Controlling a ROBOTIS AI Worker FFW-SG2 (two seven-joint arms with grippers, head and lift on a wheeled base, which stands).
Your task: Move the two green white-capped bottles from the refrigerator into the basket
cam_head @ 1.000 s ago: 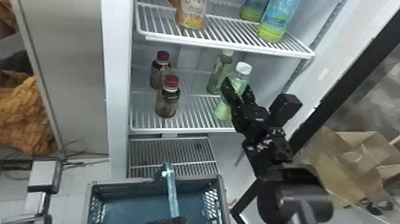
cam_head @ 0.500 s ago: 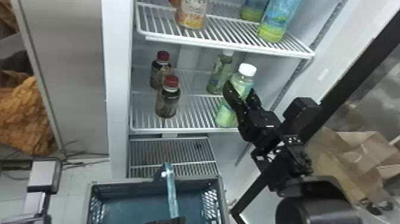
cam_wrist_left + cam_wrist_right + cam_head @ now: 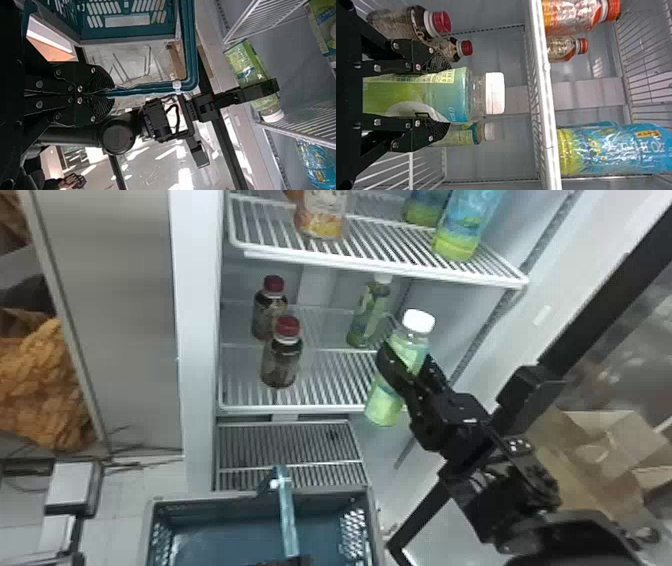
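- right pincer (image 3: pixel 406 358) pinches a green bottle (image 3: pixel 385 406) — cap up, long axis leaning a bit right in head view
- left pincer (image 3: pixel 290 561) squeezes the basket handle (image 3: pixel 287 510)

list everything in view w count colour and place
held bottle: one, green, white cap, in the right gripper
standing bottle: one, green, white cap, middle shelf, farther back
red-capped bottles: two, dark, middle shelf, left side
orange-capped bottles: two, orange labels, upper shelf, left side
large bottles: two, blue and yellow-green, upper shelf, right side
refrigerator: one, pale grey, ahead
lower rack: one, grey, under middle shelf
basket: one, blue-grey, before the refrigerator
basket handle: one, teal, in the left gripper
crumpled material: orange-brown, far left
cardboard: brown, right side
grippers: two, black, right at the refrigerator, left at the handle
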